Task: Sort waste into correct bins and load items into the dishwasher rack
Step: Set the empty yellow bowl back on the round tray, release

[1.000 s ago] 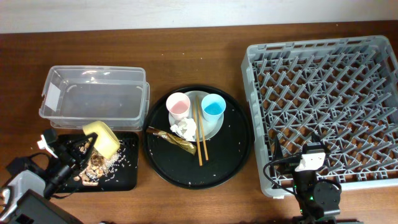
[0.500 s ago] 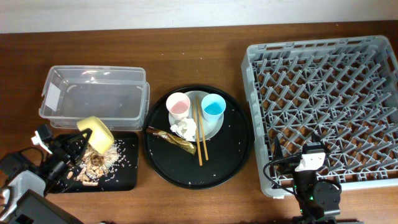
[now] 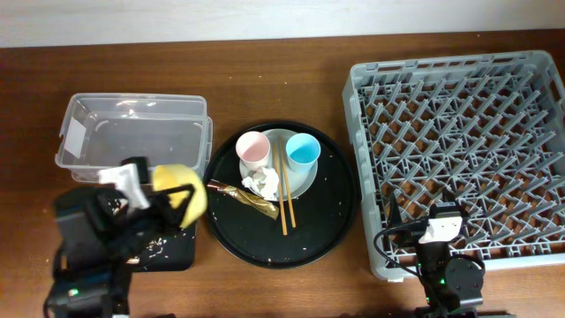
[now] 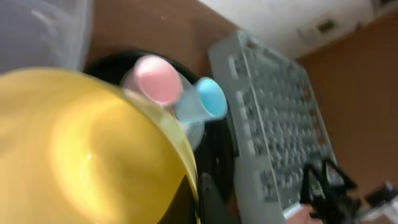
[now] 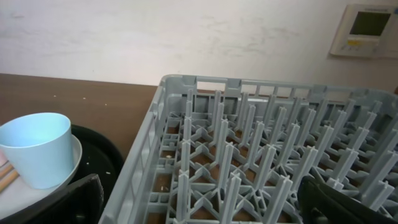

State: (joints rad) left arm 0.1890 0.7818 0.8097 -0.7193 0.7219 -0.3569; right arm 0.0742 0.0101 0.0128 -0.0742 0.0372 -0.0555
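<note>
Grey rack (image 3: 459, 150) is taking up the right of the desk (image 3: 26, 106) and is holding nothing, so loading is not yet begun. Beside it, the round tray (image 3: 331, 225) is carrying most of what is left. The tub (image 3: 132, 132) at far left is standing empty, as far as I can tell. Just in front of it the small tray (image 3: 181, 256) is lying mostly hidden under the left arm. Pale scraps (image 3: 157, 249) are showing on its bare part, so that piece of sorting is looking done.

The left tool (image 3: 159, 196) is holding the bowl (image 3: 181, 188) tilted and off the desk, between small tray and round tray. In the wrist view the bowl's inside is showing bare yellow. The right tool (image 5: 199, 199) is gaping wide and idling at the rack's near edge.

The plate (image 3: 305, 184) is lying on the round tray, carrying the pink cup (image 3: 252, 148) and blue cup (image 3: 302, 152), with the chopsticks (image 3: 284, 199) lying across it. The wrapper (image 3: 243, 196) is lying just left of the plate, and the tissue (image 3: 263, 183) is sitting at the plate's rim. By my reckoning, bowl, plate, cups and chopsticks are all waiting for the rack, and wrapper and tissue for a bin.
</note>
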